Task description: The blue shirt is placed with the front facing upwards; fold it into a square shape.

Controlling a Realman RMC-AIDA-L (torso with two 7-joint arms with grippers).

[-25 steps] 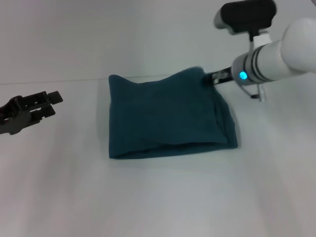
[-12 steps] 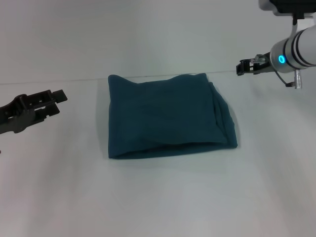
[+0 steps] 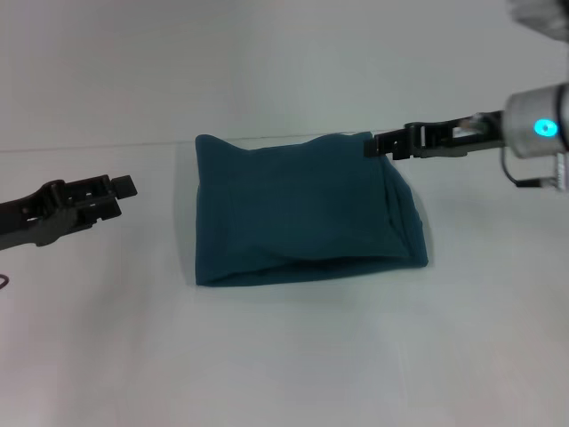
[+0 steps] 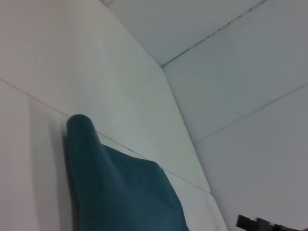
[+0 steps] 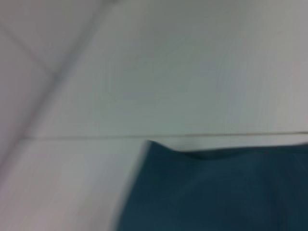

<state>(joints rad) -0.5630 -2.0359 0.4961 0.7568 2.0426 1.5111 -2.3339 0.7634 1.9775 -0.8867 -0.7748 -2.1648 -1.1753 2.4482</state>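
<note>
The blue shirt lies in the middle of the white table. It is already folded up into a thick, almost square pack. No letters and no collar show, only plain blue cloth.

The right gripper is at the far right corner of the shirt, just at its edge. I cannot tell if it touches the cloth, but its tips are apart. The left gripper hangs well away from the shirt's left side, holding nothing. I cannot tell if it is open or closed.

I think the folding is nearly done and only tidying is left. The far edge of the shirt is wavy, with a small bump at each far corner. On the right side the layers do not line up and peek out like steps. To do this well, the right gripper should go low and slow at that far right corner and nudge or tug the layers until they sit flat on each other. It should not lift high, or the fold could fall open.

The shirt is a bit wider than it is deep, so its long way runs from left to right. The near edge slants a little, and its right end sits nearer the far side.
</note>
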